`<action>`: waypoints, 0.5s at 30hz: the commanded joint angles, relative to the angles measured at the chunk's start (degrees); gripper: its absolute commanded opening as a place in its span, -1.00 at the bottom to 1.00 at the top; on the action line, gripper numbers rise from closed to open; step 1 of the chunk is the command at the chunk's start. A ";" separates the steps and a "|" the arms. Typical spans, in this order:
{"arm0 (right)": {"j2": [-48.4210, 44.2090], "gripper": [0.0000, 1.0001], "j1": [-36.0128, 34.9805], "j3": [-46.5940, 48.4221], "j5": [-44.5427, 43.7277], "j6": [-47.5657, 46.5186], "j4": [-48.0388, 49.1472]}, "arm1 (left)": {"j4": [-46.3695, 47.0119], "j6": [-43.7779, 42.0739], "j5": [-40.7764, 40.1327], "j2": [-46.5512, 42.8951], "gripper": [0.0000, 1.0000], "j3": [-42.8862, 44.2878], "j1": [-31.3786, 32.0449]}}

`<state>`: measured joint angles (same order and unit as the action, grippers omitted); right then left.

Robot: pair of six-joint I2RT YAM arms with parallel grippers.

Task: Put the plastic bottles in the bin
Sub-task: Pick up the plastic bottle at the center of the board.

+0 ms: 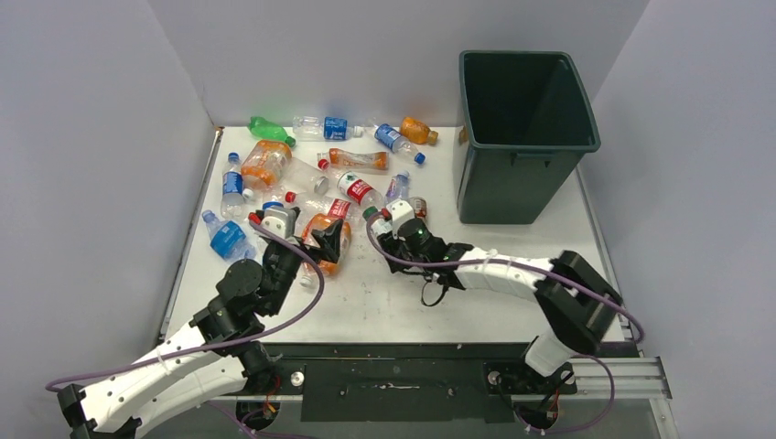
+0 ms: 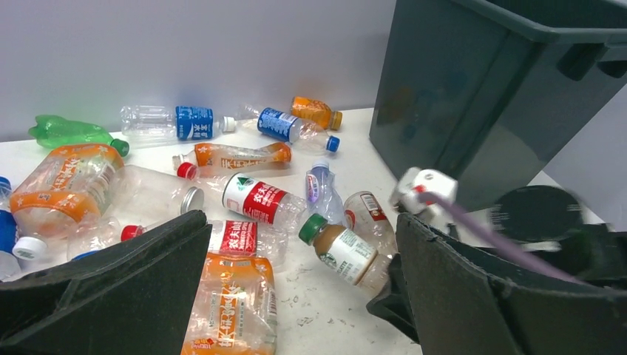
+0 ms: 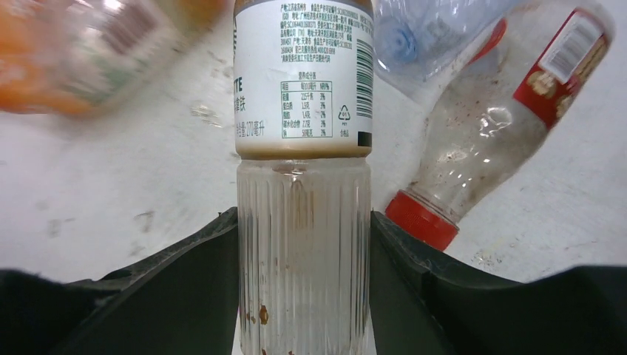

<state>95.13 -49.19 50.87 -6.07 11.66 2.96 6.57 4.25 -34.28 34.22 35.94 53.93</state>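
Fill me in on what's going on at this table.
Two robot arms are clearing plastic bottles into the bin. The right arm's fingers are closed on a green-capped bottle with a white label, which is just off the table. The left arm's fingers are wide open above a flattened orange bottle, holding nothing. The rest lie scattered beside the bin.

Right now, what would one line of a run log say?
right gripper: shut on green-capped bottle | left gripper: open, empty | bin: upright, far right of table
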 commanded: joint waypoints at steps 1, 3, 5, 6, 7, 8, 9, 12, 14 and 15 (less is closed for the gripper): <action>-14.95 -0.27 -2.52 -4.07 0.48 1.79 7.13 | 4.15 1.20 -0.13 -1.26 0.92 -0.46 0.21; -21.32 -0.31 -2.86 -7.89 1.77 2.55 10.60 | 4.62 2.04 1.21 -1.54 0.93 -0.69 0.12; -26.83 -0.36 -3.07 -12.14 5.08 3.24 16.83 | 4.91 3.27 3.38 -1.38 0.92 -0.77 0.12; -28.99 -0.40 -3.17 -14.00 6.39 3.58 19.25 | 5.08 4.58 4.35 -1.18 0.92 -0.79 0.12; -31.00 -0.43 -3.29 -15.63 7.79 3.81 21.24 | 5.18 6.14 5.17 -0.92 0.92 -0.79 0.05; -32.65 -0.48 -3.50 -17.13 8.55 3.92 23.66 | 5.21 8.53 6.10 -0.62 0.92 -0.60 0.04; -33.97 -0.58 -3.68 -18.96 8.86 4.20 26.00 | 5.25 10.81 7.10 -0.22 0.92 -0.28 -0.03; -37.73 -0.89 -3.90 -25.01 8.51 6.01 34.44 | 6.48 18.95 15.22 0.87 0.92 1.02 -1.97; -39.31 -0.89 -4.06 -27.57 7.88 8.09 39.31 | 9.28 24.66 24.58 1.42 0.92 1.50 -5.54; -40.45 -0.89 -4.13 -28.76 7.91 8.94 41.42 | 10.44 27.76 28.50 1.80 0.92 1.90 -7.50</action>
<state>58.11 -52.69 26.11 0.73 16.45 29.47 10.02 18.35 -22.57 35.11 35.29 51.66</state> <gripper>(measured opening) 0.533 0.962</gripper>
